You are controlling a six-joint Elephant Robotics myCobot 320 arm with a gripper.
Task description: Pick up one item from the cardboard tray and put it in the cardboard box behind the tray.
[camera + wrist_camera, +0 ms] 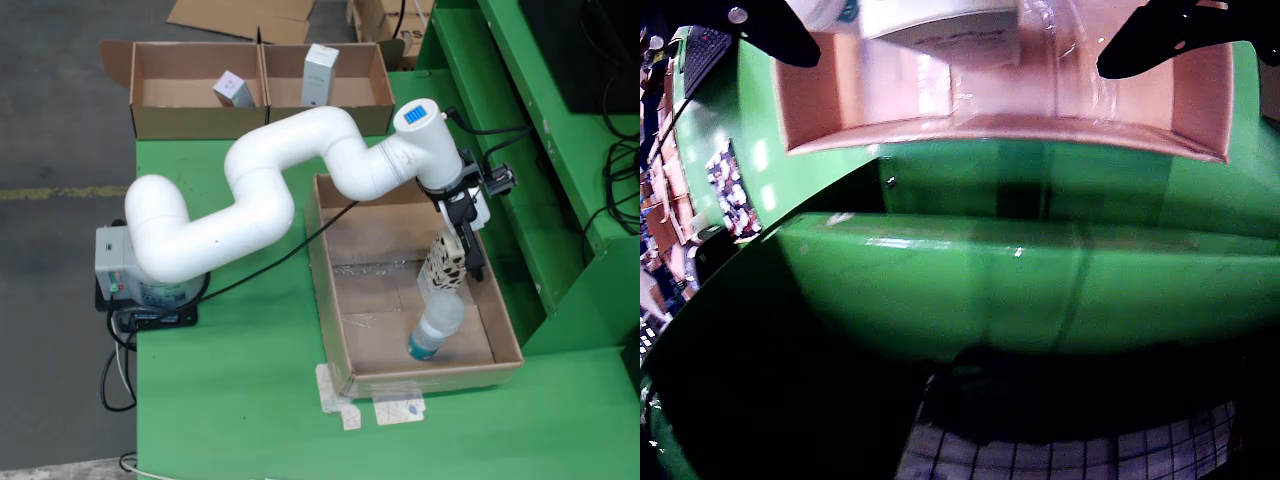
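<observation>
In the view from above, a cardboard tray (pixel 325 250) lies on the green table. In it a spotted cream pack (pixel 443 262) stands tilted by the right wall, and a clear plastic bottle (pixel 435 325) lies just in front of it. My gripper (pixel 462 245) hangs over the pack, its black fingers (pixel 470 255) on either side of it. In the view that rides on the gripper, the two fingers (pixel 760 25) are spread wide at the top corners. The pale pack (pixel 940 20) sits between them with gaps on both sides. The tray's wall (pixel 1040 135) shows below.
Behind the tray stands a two-compartment cardboard box (pixel 262 120). A small carton (pixel 233 90) is in its left half and a tall carton (pixel 320 75) in its right. A raised green shelf (pixel 560 200) runs along the right. Tape scraps (pixel 385 405) lie at the tray's front.
</observation>
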